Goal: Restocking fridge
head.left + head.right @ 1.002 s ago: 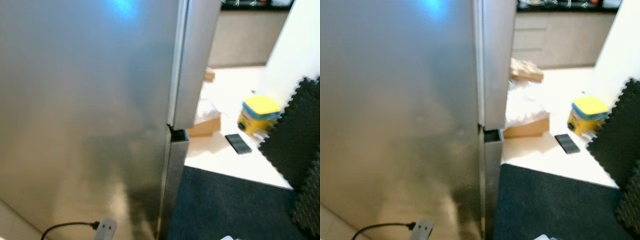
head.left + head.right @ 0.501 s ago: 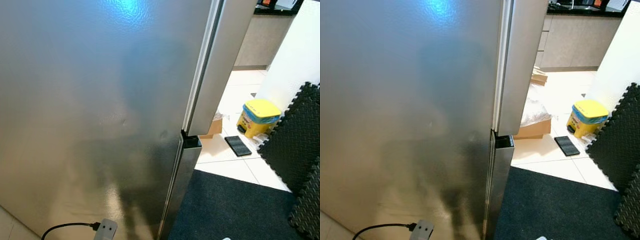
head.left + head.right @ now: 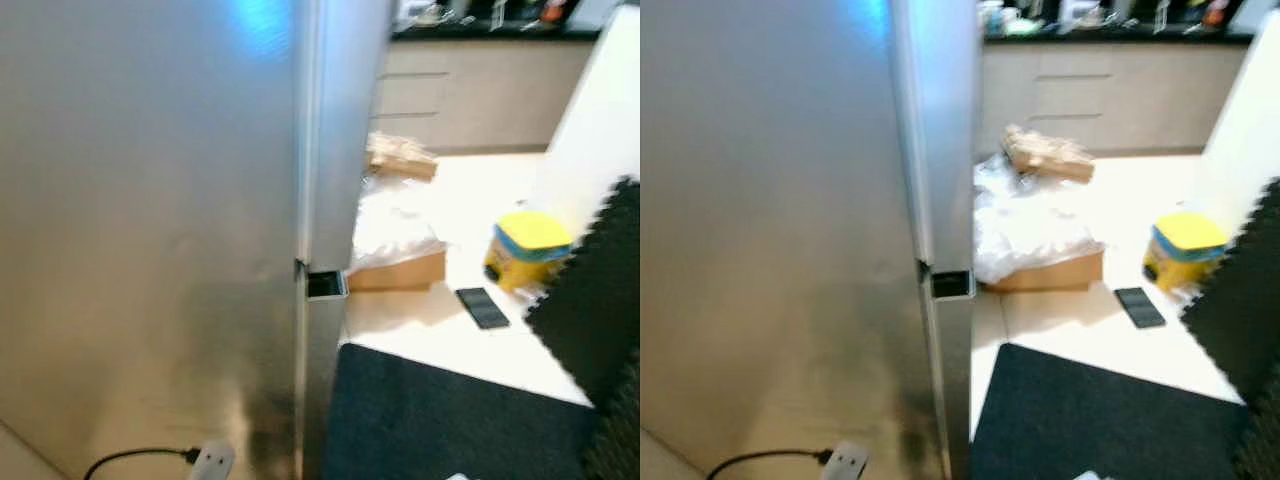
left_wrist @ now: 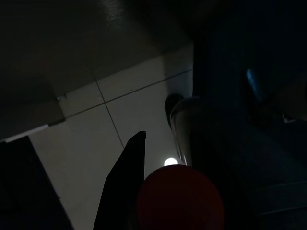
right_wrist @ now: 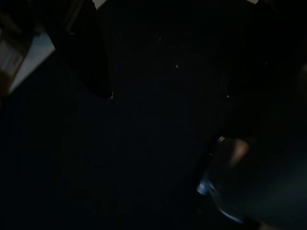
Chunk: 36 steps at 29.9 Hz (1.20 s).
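Observation:
The fridge (image 3: 150, 230) stands close on my left, its brushed steel side broad in the eye views, with the door's edge (image 3: 340, 130) to the right of it. A dark gap (image 3: 322, 285) splits the upper door from the lower one. In the dim left wrist view my left gripper (image 4: 160, 165) is low over pale floor tiles and grips a red round thing (image 4: 180, 199), which rests against one black finger (image 4: 127, 182). The right wrist view is almost black: a finger (image 5: 91, 62) and a faint glint (image 5: 225, 191) are all I make out.
A dark mat (image 3: 1090, 420) lies before the fridge door. Beyond it are a cardboard box (image 3: 1050, 272) under crumpled plastic (image 3: 1025, 225), a yellow-lidded tub (image 3: 1183, 250) and a flat black slab (image 3: 1139, 307). Black foam tiles (image 3: 590, 300) lean on the right. A plug and cable (image 3: 210, 460) lie bottom left.
The whole picture has swung and blurred, so the camera has moved. The fridge edge now sits further left and more of the kitchen floor and cabinets shows. Nothing itself has moved.

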Motion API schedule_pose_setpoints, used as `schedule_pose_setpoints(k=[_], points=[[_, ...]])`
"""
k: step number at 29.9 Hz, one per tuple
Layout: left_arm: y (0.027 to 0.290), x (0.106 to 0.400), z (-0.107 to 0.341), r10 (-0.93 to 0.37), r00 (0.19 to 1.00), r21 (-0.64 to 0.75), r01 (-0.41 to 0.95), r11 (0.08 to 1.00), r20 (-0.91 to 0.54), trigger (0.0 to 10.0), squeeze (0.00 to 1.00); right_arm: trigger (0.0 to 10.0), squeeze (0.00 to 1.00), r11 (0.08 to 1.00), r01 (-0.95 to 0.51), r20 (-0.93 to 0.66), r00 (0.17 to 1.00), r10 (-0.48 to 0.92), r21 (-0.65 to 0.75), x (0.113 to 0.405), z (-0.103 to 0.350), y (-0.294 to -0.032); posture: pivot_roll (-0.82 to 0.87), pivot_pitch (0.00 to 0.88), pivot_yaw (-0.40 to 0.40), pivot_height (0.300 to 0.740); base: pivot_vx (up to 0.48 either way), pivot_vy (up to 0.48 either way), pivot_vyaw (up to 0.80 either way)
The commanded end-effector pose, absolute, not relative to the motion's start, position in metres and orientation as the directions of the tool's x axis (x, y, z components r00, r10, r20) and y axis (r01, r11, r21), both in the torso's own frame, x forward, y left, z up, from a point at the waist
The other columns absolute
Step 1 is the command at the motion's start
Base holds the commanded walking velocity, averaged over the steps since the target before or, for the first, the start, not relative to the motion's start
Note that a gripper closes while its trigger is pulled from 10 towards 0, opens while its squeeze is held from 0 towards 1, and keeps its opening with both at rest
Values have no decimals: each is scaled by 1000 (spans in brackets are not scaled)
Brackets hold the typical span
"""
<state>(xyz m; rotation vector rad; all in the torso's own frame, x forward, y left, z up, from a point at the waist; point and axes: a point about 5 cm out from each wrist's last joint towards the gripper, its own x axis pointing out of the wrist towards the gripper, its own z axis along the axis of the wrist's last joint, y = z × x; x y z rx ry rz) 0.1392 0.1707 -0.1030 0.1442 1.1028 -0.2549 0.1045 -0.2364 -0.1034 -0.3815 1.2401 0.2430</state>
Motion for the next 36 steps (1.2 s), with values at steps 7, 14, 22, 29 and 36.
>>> schedule_pose_setpoints(k=[7, 14, 22, 29, 36], points=[[167, 131, -106, -147, 387, -37, 279, 960, -910, 10000, 0, 10000, 0, 914, -375, -950, 311, -35, -156, 104, -104, -234, 34, 0, -26, 740, 0, 0, 0], [168, 132, -106, -135, 390, -27, 271, 962, -911, 10000, 0, 10000, 0, 915, -369, -949, 312, -42, -162, 104, -104, -235, 34, 0, -25, 740, 0, 0, 0], [169, 130, -107, -130, 384, -34, 246, 969, -914, 10000, 0, 10000, 0, 914, -372, -949, 311, -43, -163, 104, -104, -235, 35, 0, -26, 740, 0, 0, 0], [168, 129, -107, -131, 373, -35, 254, 966, -918, 10000, 0, 10000, 0, 914, -373, -950, 310, -41, -161, 103, -105, -234, 38, 0, -28, 740, -143, 0, 0], [168, 129, -107, -132, 370, -30, 268, 963, -920, 10000, 0, 10000, 0, 914, -372, -951, 307, -41, -160, 103, -105, -234, 35, 0, -25, 740, -294, 0, 0]])
